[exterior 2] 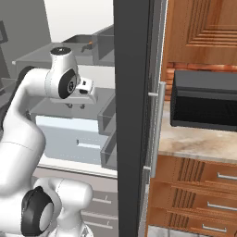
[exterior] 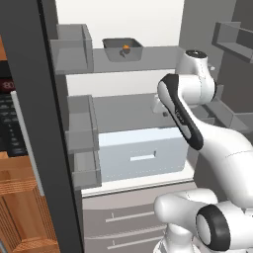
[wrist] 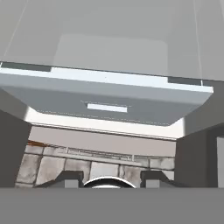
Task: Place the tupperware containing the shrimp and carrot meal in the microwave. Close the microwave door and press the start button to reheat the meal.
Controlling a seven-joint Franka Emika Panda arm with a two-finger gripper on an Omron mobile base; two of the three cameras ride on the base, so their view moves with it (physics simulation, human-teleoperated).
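Open fridge: tupperware sitting on the upper shelf; your gripper is hanging below, jaws parted, empty — raise squarely.

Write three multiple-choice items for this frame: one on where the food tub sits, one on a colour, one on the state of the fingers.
1. Where is the tub?
A. on the upper fridge shelf
B. in the microwave
C. on the counter

2. What colour is the food in it?
A. blue
B. orange
C. white

3. What are the fingers doing?
A. clamping the tub
C. gripping the fridge handle
B. apart, holding nothing

Answers:
1. A, the left base view shows it on the upper shelf, above the arm.
2. B, an orange spot shows inside.
3. B, the hand view shows both tips spread with nothing between, facing the white drawer.
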